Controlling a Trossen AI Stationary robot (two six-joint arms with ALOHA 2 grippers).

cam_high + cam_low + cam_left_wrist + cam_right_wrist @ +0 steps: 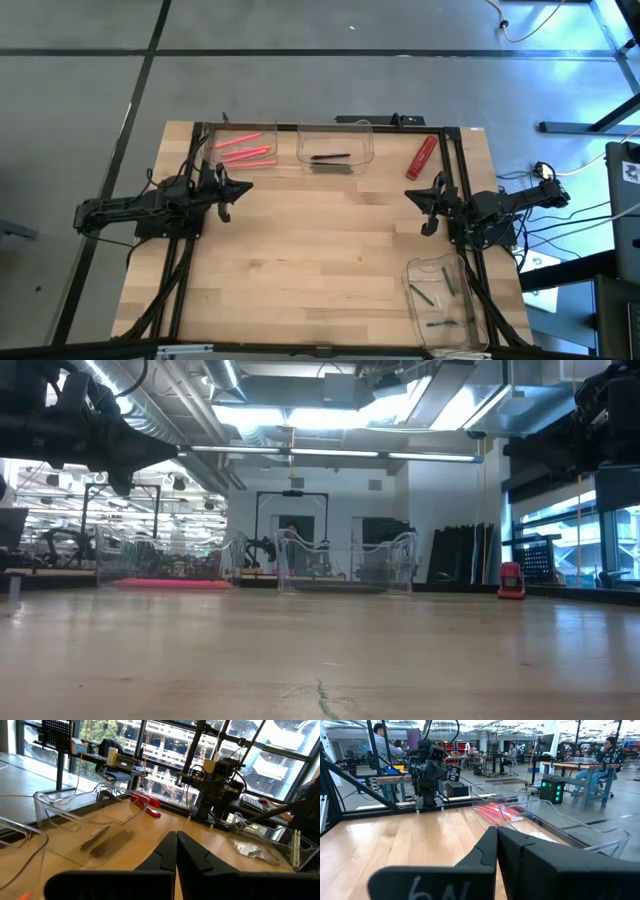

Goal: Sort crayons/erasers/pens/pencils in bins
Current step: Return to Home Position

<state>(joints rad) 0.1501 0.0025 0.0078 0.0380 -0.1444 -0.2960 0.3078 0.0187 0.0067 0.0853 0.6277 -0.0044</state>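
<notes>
Both arms sit at the table's sides. The left gripper (176,840) and the right gripper (496,835) are pressed closed and hold nothing. The pens (330,157) lie in the far middle one of the bins (372,140) — probably light, stiff and slippery, so best pinched at mid-length.

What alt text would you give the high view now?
Three clear bins on a wooden table: top left holds pink sticks, top centre black pens, bottom right dark sticks. Both arms rest at the sides, left claw and right claw empty over bare wood. A red object lies top right.
</notes>
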